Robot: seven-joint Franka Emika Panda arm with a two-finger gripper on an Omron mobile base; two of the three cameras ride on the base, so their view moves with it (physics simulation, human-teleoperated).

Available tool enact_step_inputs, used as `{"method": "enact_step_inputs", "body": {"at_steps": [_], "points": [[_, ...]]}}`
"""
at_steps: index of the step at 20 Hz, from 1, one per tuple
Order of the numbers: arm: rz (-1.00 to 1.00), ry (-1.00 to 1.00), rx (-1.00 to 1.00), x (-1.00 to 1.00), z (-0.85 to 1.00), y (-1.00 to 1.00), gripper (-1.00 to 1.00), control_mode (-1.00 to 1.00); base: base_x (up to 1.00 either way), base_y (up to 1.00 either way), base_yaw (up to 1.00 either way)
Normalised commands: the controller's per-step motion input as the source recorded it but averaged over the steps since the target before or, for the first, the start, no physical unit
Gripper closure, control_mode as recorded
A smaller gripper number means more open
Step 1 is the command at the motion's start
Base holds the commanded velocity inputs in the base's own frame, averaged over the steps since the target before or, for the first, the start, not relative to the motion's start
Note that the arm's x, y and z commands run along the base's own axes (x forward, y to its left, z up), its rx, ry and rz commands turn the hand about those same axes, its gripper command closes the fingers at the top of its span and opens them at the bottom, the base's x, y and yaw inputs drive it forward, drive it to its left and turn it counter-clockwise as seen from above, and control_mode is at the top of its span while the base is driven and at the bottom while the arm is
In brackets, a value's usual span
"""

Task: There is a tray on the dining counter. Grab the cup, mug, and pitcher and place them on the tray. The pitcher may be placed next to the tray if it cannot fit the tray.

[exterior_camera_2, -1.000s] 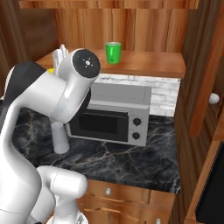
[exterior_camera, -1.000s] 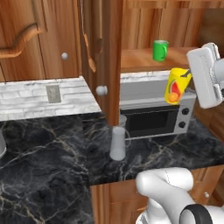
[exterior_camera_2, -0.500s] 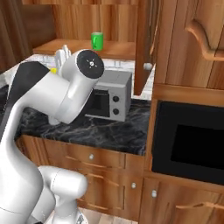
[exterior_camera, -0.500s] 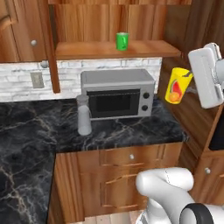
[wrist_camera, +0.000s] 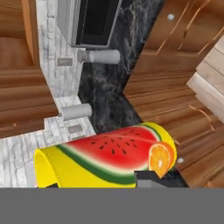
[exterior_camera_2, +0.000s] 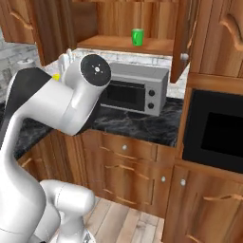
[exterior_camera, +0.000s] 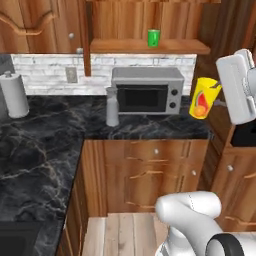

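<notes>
The end effector (exterior_camera: 216,100) is clamped on a yellow cup (exterior_camera: 204,97) printed with a watermelon slice and an orange slice. It holds the cup in the air to the right of the microwave (exterior_camera: 147,90), beyond the right end of the black marble counter (exterior_camera: 45,150) and above the wooden cabinet fronts. The cup is tilted, its open mouth up and its narrower base leaning down and away from the white hand. In the hand view the same cup (wrist_camera: 105,159) lies across the lower part of the picture, with one dark fingertip (wrist_camera: 148,178) pressed against it near the orange slice.

The pale grey pitcher (exterior_camera: 112,106) stands upright on the counter, touching nothing, just in front of the microwave's left corner. In the hand view it (wrist_camera: 99,56) shows beside the microwave (wrist_camera: 89,22).

A small green cup (exterior_camera: 153,38) stands on the wooden shelf (exterior_camera: 150,47) directly above the microwave; from the right base view it (exterior_camera_2: 137,37) sits on that shelf, above the microwave (exterior_camera_2: 135,92).

A paper towel roll (exterior_camera: 14,95) stands upright on the counter well to the left of the microwave, against the pale brick backsplash. A built-in black oven (exterior_camera_2: 216,133) is set in the cabinets to the right of the microwave.
</notes>
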Motion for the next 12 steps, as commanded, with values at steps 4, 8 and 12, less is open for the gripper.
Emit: {"method": "enact_step_inputs", "body": {"at_steps": [4,8,12], "points": [[0.00,0.00,0.00,0.00,0.00,0.00,1.00,1.00,-0.51,-0.01,0.57],[0.00,0.00,0.00,0.00,0.00,0.00,1.00,1.00,-0.28,-0.03,0.81],[0.00,0.00,0.00,0.00,0.00,0.00,1.00,1.00,-0.09,0.00,0.89]]}}
